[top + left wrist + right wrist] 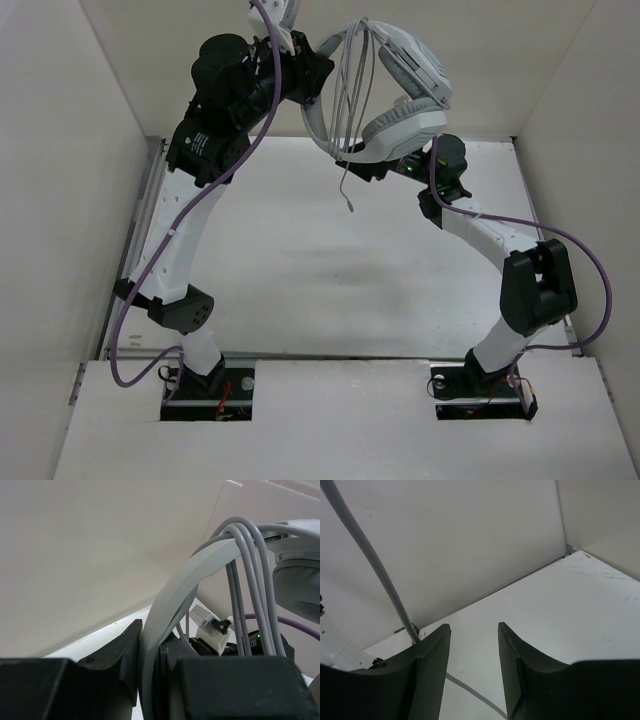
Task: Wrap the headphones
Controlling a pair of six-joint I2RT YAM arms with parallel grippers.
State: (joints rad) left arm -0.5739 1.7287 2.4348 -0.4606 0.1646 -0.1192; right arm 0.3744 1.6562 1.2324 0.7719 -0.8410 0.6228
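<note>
While held up in the air over the far end of the table (pixel 300 260), the headphones (pixel 405 95) touch no surface; they sit high in the top view, close to the back wall (pixel 470 540)

- Headband (pixel 170 595): curved grey strip, standing on edge between the fingers of the left gripper (pixel 150 655). The jaws are clamped narrow on it, with pad contact on both sides.
- Cord (pixel 245 537): several loops pass over the top of the headband and run down side by side. In the top view the strands cross the open arch of the band.
- Free end of the cord (pixel 348 195): dangles below the loops, hanging loose above the table. Whether it ends in a plug is too small to tell.
- Earcups: the lower one (pixel 405 125) faces padded side up, just above the right arm's wrist. The upper one (pixel 420 60) lies further back.
- Right gripper (pixel 472 627): fingers stand moderately apart with nothing between them, only the table showing in the gap. One strand of cord runs diagonally past the outer side of one finger and disappears behind it. A second stretch shows low in the gap. Whether the strand touches that finger cannot be told.
- Right gripper position: just under the lower earcup, near the dangling end.
- Purple cable (pixel 560 240) loops beside the right arm, well apart from the headphones
</note>
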